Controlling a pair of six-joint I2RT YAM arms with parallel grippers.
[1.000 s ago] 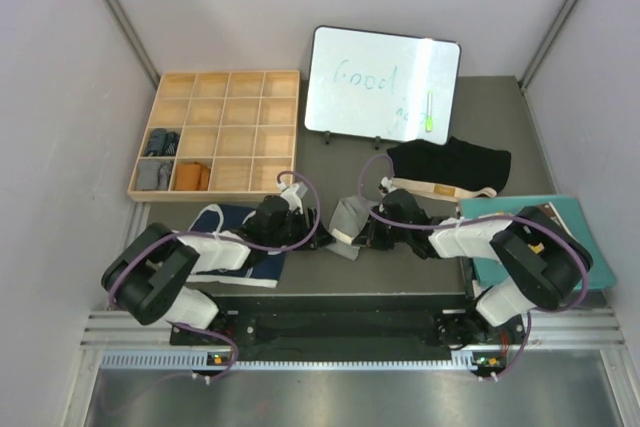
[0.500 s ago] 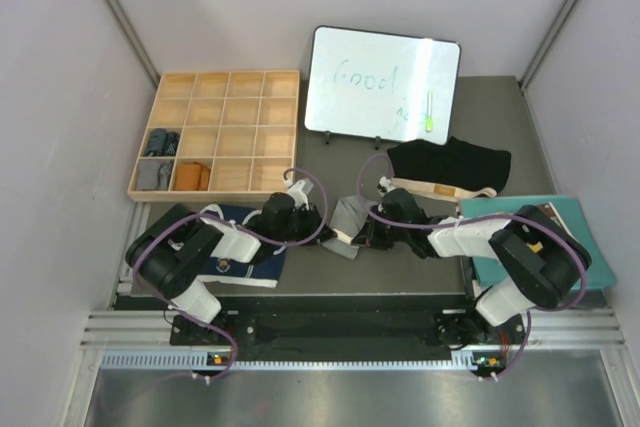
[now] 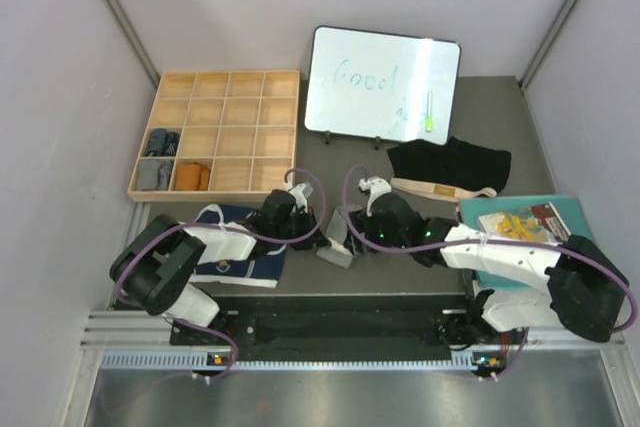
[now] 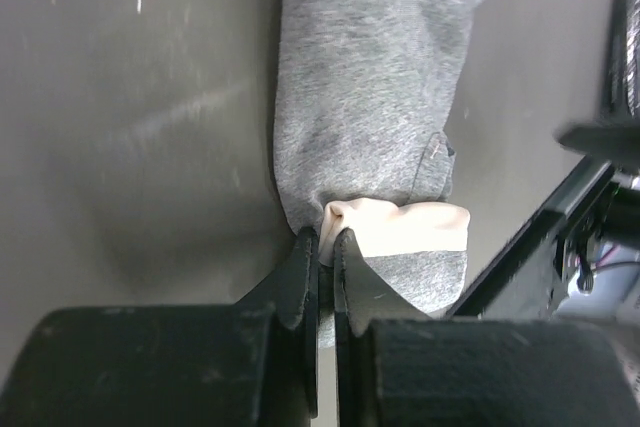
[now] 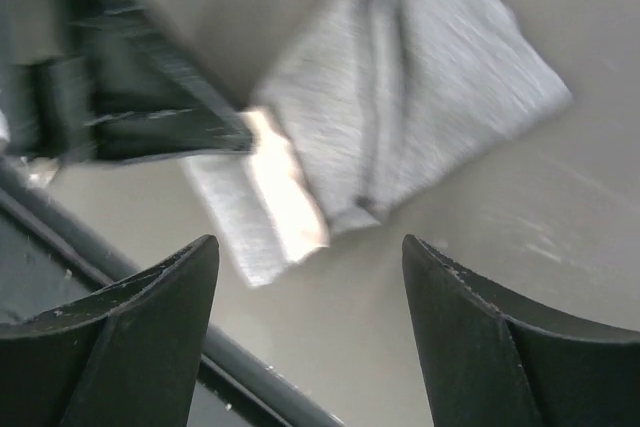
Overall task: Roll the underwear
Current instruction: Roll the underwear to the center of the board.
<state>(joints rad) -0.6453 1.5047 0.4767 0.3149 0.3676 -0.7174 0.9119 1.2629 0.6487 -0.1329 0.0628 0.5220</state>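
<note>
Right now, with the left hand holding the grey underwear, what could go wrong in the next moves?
1. The left hand pinches only a small fold of the cream waistband at the edge of the grey underwear; a pull may let it slip out.
2. The right hand hangs open over the same cloth, close to the left hand; coming down, the two might collide.

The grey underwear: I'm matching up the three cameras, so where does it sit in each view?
Top external: the grey underwear lies low in the picture's centre, on the table.
Left wrist: it fills the upper middle.
Right wrist: it lies from the upper middle to the right.
Shared landmark: the left gripper, pinching its cream waistband.
</note>
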